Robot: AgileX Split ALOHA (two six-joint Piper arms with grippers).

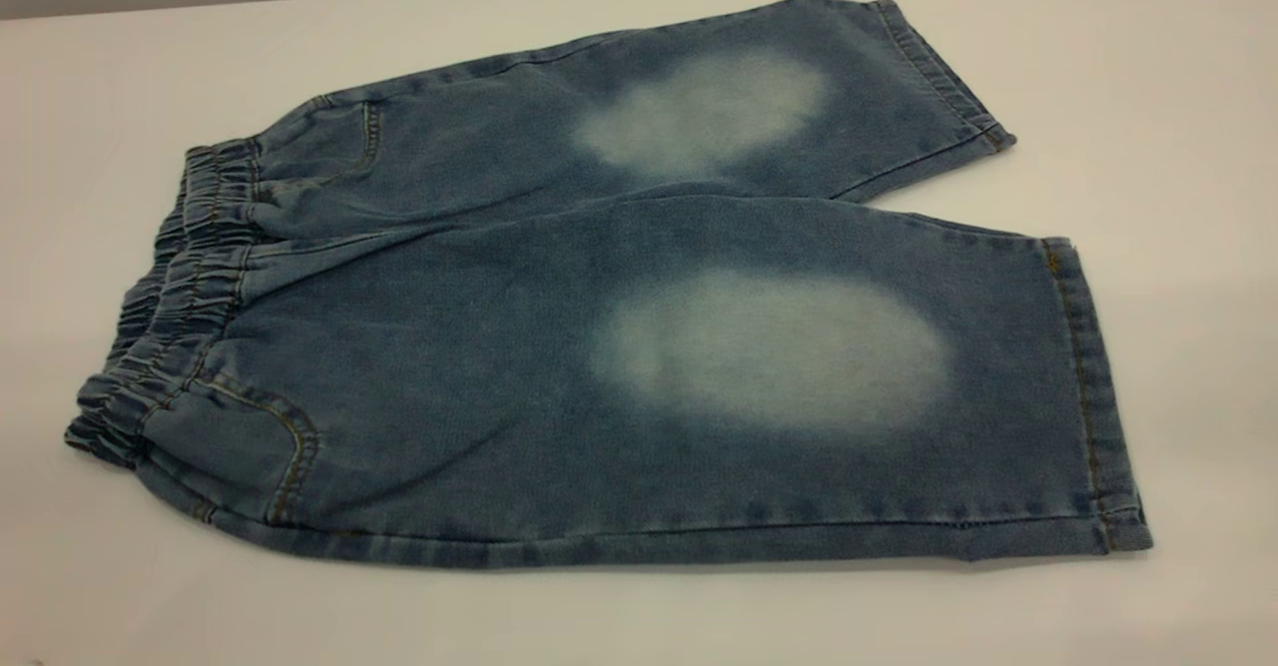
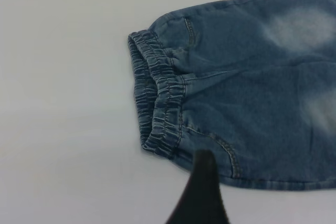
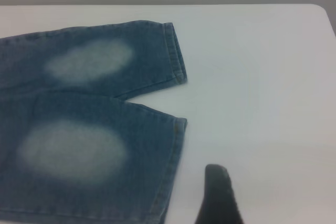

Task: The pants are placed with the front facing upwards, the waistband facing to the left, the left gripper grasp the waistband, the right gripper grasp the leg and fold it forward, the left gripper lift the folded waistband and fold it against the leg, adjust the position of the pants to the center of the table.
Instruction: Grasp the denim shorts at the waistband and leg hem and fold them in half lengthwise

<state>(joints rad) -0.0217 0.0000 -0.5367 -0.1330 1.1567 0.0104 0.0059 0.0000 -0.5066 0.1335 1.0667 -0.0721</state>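
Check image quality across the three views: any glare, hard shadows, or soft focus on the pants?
Exterior view: even, diffuse light, no glare, only a faint shadow under the near edge of the pants on the table. Left wrist view: waistband stitching readable, the left gripper fingertip a dark, blurred shape up close. Right wrist view: softer overall, hem seams smeared, the right gripper tip out of focus.

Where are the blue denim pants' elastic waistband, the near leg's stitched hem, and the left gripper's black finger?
elastic waistband (image 1: 190,277), exterior view, gathered middle.
near leg's stitched hem (image 1: 1093,396), exterior view, hem mid-length.
left gripper's black finger (image 2: 202,192), left wrist view, finger's middle.
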